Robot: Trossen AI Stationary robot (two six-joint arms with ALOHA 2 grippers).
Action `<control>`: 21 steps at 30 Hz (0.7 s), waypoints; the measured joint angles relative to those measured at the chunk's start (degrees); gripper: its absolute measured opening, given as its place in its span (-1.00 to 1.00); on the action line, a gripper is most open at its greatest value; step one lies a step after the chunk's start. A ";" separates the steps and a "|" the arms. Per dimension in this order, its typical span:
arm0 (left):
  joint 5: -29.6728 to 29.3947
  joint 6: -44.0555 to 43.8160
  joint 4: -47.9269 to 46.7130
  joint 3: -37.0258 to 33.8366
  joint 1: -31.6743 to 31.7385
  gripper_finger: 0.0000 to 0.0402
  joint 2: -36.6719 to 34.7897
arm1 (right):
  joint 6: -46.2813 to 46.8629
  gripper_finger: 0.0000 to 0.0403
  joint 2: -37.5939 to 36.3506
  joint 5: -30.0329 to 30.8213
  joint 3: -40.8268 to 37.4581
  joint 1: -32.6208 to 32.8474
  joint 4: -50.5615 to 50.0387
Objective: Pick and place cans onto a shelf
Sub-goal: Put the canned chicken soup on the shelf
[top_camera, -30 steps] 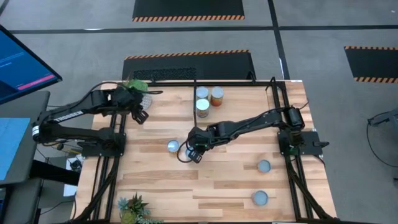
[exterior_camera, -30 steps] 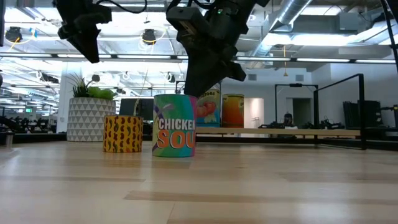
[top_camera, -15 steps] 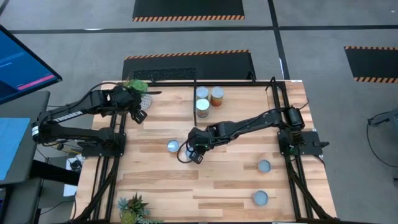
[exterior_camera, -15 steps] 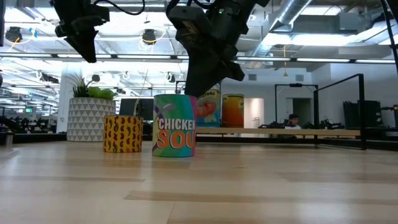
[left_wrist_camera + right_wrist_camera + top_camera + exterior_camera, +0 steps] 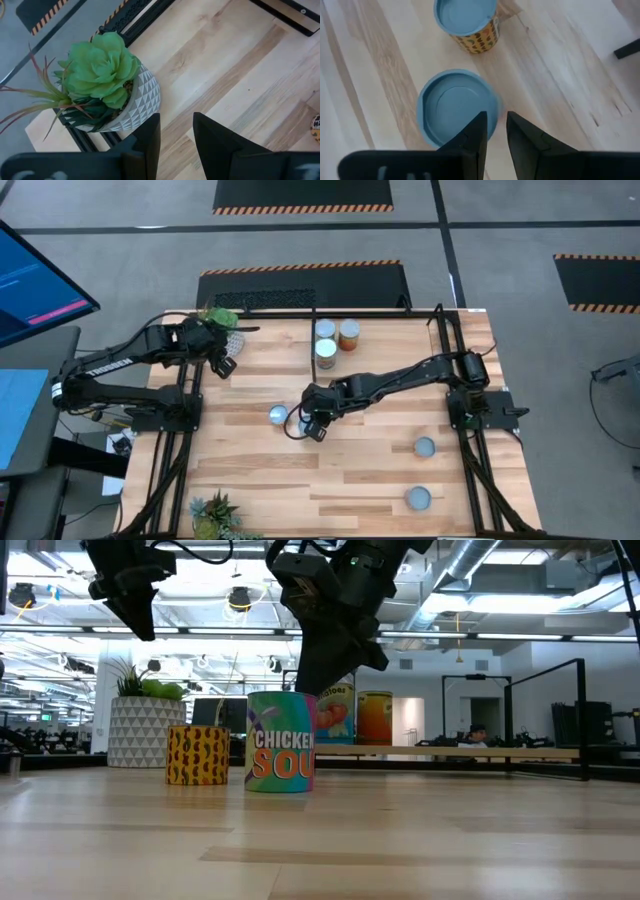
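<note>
A can labelled chicken soup point(image 5: 280, 755) stands upright mid-table; its blue top point(image 5: 450, 107) lies just under my right gripper point(image 5: 496, 116), which points steeply down over it point(image 5: 310, 680) with a narrow gap between its fingers and nothing in that gap. A yellow-and-black can point(image 5: 278, 415) stands just to its left. Three cans point(image 5: 326, 330) stand on the shelf point(image 5: 390, 330) at the far edge. Two more cans point(image 5: 425, 447) stand near the right. My left gripper point(image 5: 226, 366) hangs in the air at the far left, slightly open and with nothing between its fingers. My right gripper's fingertips point(image 5: 305, 688) come from above and stand level with the soup can's top rim. I cannot tell whether they touch it. The can stands upright on the table.
A potted plant point(image 5: 100, 75) stands at the far left corner below my left gripper, and another plant point(image 5: 215, 515) at the near left corner. Black frame rods point(image 5: 440, 330) bound the shelf and run along both table sides. Bare wood lies between the soup can and the right-hand cans.
My right gripper has rolled slightly about the line it points along, staying in place above the soup can. The cans have not moved.
</note>
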 joint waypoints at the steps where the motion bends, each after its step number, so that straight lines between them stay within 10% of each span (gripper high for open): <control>1: 0.00 0.00 0.00 0.00 0.00 -0.48 0.00 | -0.56 -0.52 0.00 -0.02 0.00 0.00 0.07; 21: 0.02 -0.11 0.06 0.00 -0.02 -0.48 0.02 | -2.07 -0.55 2.97 -1.63 0.04 -0.70 4.38</control>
